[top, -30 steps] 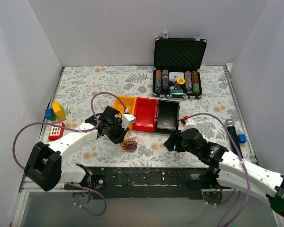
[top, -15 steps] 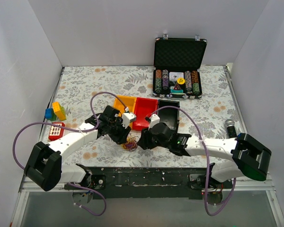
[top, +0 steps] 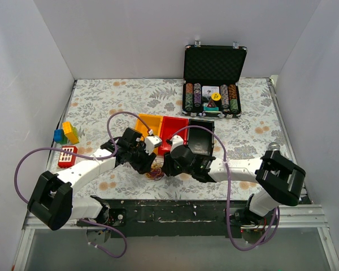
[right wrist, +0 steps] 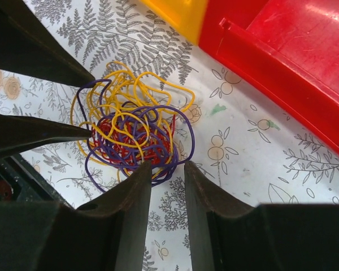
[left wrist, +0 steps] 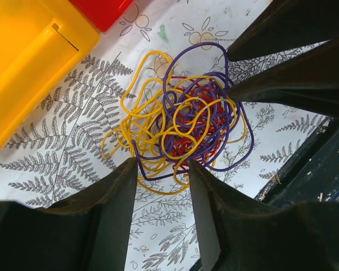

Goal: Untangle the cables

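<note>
Swinging across, the right gripper (right wrist: 166, 165) is closing on the left gripper (left wrist: 163, 166), both open-fingered and empty, over the seemingly light, floppy cables (left wrist: 181, 116) clumped near the yellow bin (left wrist: 28, 68), outer loops looking easiest to pinch.

— What do the cables (left wrist: 178, 121) look like?

— One loose clump of thin cords lying flat on the table (left wrist: 56, 141). Red is bunched at the core, dark purple loops wind around it, and yellow loops spill widest.

— Where does it lie?

— Between the two claws. It sits right at the tips of the left claw (left wrist: 163, 166), its nearest yellow loops reaching into the gap between the parted fingers. The right claw (right wrist: 165, 165) faces it from the opposite side, with purple strands at its tips.
</note>
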`<state>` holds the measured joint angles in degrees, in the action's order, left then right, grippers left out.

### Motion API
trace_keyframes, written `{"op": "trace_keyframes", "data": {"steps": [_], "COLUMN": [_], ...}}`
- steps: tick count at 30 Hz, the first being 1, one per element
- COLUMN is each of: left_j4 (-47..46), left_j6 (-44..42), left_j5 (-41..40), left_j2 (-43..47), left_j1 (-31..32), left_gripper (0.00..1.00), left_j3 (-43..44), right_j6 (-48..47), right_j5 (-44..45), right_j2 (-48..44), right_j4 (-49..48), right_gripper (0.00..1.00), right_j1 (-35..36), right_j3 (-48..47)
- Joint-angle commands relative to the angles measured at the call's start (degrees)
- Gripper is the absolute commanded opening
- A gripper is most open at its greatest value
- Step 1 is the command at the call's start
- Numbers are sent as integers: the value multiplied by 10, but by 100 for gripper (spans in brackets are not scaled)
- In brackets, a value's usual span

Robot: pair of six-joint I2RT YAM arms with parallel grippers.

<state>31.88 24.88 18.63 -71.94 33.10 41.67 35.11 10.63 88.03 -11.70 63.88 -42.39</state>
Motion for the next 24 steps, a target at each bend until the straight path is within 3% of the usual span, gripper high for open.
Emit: {"op": "trace_keyframes", "data": {"steps": [1,7,11,13,18,24], "left_j4": [-19,-23,-27,-28,-30,-32], "left_j6": [-8,-12,-15,-16,-16,-16], "left_j5": [2,-3,-4,-3,-3,2], "left_j2": [15,17,21,22,24,25], "left_j1": [-1,-1,-1,-2,-1,-1], "left_gripper": [39,32,28,27,27,27], "left_j3": [-4,-4,-12,-13,-13,-12], "right_j6": [-4,11,21,22,21,12], "right_j5": [36,68,85,86,77,62], "right_j2": [6,9,-9,-11,10,59], "right_j4": [-7,21,27,26,12,5], "right_gripper": [35,34,60,63,58,44], "right_j1": [3,2,2,3,2,4], "right_j3": [-22,-23,-14,-13,-28,-70]}}
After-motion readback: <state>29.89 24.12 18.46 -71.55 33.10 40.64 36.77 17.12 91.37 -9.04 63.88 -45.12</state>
